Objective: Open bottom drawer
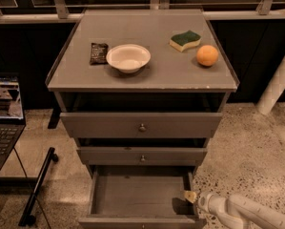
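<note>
The bottom drawer [132, 194] of the grey cabinet stands pulled far out, and its shallow grey box shows bare inside. Its front panel lies along the lower edge of the camera view, with the top of the knob just in sight. My gripper [189, 196] sits at the drawer's right wall near the front corner, just inside or over the rim. The white arm [247, 213] runs from it to the lower right corner. The middle drawer [142, 156] and top drawer [142, 125] are each pulled out only slightly.
On the cabinet top lie a white bowl [128, 57], a dark packet [98, 53], a green-yellow sponge [185, 40] and an orange [207, 55]. A laptop [4, 118] and a black stand leg [39, 185] are at left. A white post [278, 85] stands at right.
</note>
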`<state>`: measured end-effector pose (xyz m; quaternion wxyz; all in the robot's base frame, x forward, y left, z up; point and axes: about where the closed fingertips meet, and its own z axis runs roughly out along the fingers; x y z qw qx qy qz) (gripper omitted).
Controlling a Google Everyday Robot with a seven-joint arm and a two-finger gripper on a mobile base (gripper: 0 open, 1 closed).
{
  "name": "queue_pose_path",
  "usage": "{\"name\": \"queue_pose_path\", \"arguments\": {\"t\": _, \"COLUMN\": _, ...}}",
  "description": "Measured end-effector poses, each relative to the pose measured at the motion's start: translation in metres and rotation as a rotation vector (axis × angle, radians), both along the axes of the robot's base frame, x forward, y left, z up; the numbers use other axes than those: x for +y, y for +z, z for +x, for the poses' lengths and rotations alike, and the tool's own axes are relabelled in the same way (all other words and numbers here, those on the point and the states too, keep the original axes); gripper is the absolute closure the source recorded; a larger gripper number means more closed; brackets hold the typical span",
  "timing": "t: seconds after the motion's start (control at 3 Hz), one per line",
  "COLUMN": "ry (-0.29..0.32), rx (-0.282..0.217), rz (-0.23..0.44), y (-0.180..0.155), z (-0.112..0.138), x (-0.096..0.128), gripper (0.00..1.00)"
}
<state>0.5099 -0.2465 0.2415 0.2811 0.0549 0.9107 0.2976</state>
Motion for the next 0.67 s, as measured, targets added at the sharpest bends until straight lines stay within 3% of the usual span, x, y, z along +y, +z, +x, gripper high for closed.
{"name": "queue_pose_path", "arguments": {"t": 0.33, "ry": 0.000, "rx": 0.011, "rz": 0.001, "y": -0.0020, "z": 0.0002, "x": 0.0017, "gripper": 0.85}}
{"name": "queue_pose_path", "arguments": {"t": 0.67, "ry": 0.000, "rx": 0.011, "rz": 0.001, "y": -0.0020, "z": 0.0002, "x": 0.0017, "gripper": 0.64}}
